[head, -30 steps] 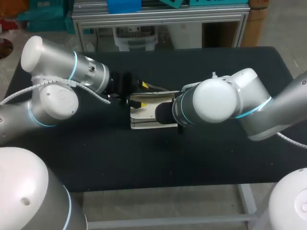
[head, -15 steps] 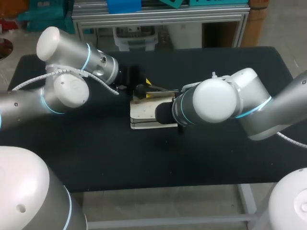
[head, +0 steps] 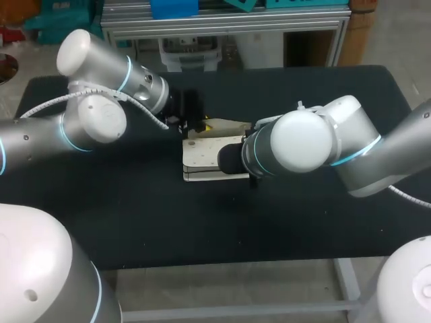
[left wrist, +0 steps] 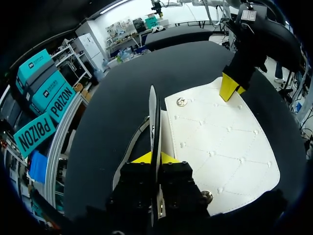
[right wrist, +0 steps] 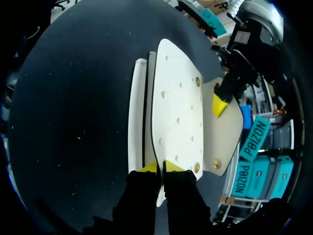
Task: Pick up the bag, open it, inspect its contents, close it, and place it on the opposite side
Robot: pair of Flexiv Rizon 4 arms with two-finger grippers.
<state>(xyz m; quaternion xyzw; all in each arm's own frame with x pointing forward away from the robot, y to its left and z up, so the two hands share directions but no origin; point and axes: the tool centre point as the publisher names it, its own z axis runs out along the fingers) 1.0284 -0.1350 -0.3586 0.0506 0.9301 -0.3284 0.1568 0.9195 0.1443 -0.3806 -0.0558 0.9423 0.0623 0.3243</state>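
A flat white quilted bag (head: 201, 157) lies mid-table. My left gripper (head: 202, 125) is at its far edge, shut on the bag's flap. In the left wrist view that flap (left wrist: 153, 112) stands on edge between the left gripper's (left wrist: 157, 158) yellow tips, with the studded bag panel (left wrist: 220, 147) beside it. My right gripper (right wrist: 162, 167) is shut on the right edge of the bag's front panel (right wrist: 176, 107). From the head camera its fingers are hidden behind the right arm (head: 296, 145). Each wrist view shows the other gripper's yellow tip at the bag's opposite end.
The black table (head: 168, 222) has free room on both sides of the bag and in front of it. Both arms meet over the table's middle, the left from the far left, the right from the right.
My left gripper swung in over the bag's far edge and closed on the flap. The right arm and the bag's body stayed where they were.
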